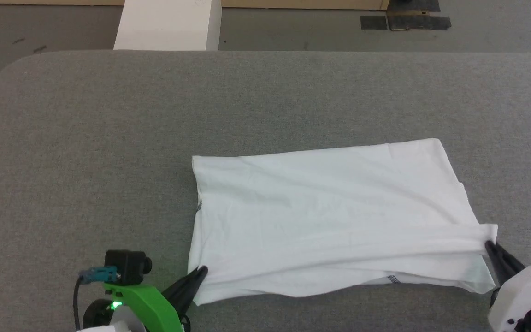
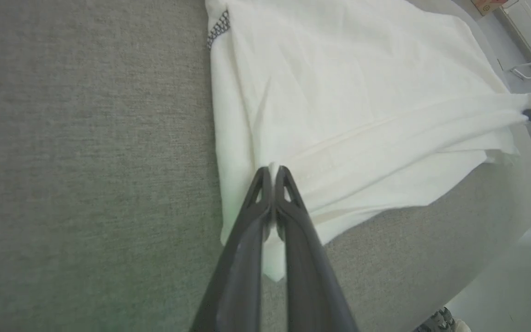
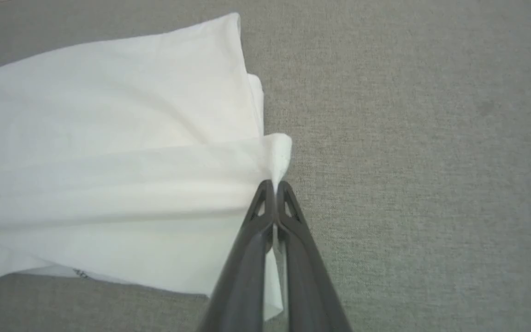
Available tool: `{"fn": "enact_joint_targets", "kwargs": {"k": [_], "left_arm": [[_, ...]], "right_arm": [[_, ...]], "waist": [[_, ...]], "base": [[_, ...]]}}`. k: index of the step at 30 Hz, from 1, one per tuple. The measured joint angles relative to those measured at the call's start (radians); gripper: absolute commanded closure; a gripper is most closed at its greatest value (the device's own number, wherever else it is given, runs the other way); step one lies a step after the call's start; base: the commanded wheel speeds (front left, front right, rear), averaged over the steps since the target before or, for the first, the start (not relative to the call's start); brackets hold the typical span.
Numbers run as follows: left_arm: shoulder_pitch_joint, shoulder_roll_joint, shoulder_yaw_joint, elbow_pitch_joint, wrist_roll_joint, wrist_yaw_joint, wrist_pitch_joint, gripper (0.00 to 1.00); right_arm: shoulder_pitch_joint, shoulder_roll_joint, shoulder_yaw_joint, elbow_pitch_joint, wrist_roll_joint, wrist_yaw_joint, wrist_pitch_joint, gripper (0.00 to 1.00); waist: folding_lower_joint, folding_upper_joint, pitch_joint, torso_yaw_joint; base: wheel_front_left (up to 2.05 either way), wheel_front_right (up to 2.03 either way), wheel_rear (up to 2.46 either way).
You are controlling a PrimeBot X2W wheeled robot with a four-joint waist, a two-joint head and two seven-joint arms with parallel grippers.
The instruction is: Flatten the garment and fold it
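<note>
Your left gripper point(image 1: 201, 272) sits closest, at the lower left of the head view, just past a green bracket point(image 1: 148, 302) and a small black camera point(image 1: 127, 265). Its two dark fingers are pressed together on the lower-left corner of the garment point(image 1: 330, 216). In the left wrist view, the left gripper point(image 2: 273, 169) has a pinch of white cloth squeezed between its tips and more cloth hanging below them.

At the lower right of the head view, your right gripper point(image 1: 489, 245) is likewise clamped narrow on the garment, at its right-hand corner. In the right wrist view, the right gripper point(image 3: 274, 184) has a small tuft of fabric standing up just above its tips.

You have the garment lying as a rough rectangle on the grey table point(image 1: 109, 138), filling the lower middle and right of the head view. A long ridge of cloth runs leftward from the right gripper's pinch across the lower part of the shirt. Shallow creases cross the rest. Dark zigzag stitching point(image 1: 199, 206) peeks out at the left edge, and another short run point(image 1: 392, 278) shows along the bottom edge. The held edge is clear of the table.

Beyond the table's far edge, at the top of the head view left of centre, stands a white box point(image 1: 168, 25). Dark tape patches point(image 1: 406, 21) mark the floor at the upper right.
</note>
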Motion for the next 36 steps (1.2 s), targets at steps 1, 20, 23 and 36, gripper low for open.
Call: {"fn": "enact_joint_targets", "kwargs": {"k": [1,20,23,36], "left_arm": [[0.0,-0.006,-0.006,0.017,-0.001,-0.003,-0.008,1.0],[-0.052,-0.101,0.076,0.124,0.133,0.065,-0.363,0.0],[-0.095,-0.138,0.097,0.151,0.164,0.087,-0.457,0.0],[-0.211,-0.266,0.296,0.205,0.452,0.137,-0.516,0.0]], "right_arm": [[0.004,0.006,0.007,0.015,-0.004,0.0,0.01,1.0],[0.001,0.114,-0.052,-0.002,0.079,0.0,0.077,0.0],[-0.02,0.123,-0.067,0.007,0.081,0.0,0.075,0.0],[-0.226,0.146,-0.111,0.288,0.024,0.0,0.073,0.0]], "waist": [[0.0,0.0,0.001,0.0],[0.0,0.0,-0.05,0.015],[0.0001,0.0,-0.059,0.019],[0.0001,0.0,-0.068,0.017]], "base": [[0.0,0.0,0.0],[0.0,0.0,0.0],[0.0,0.0,0.0],[0.0,0.0,0.0]]}}
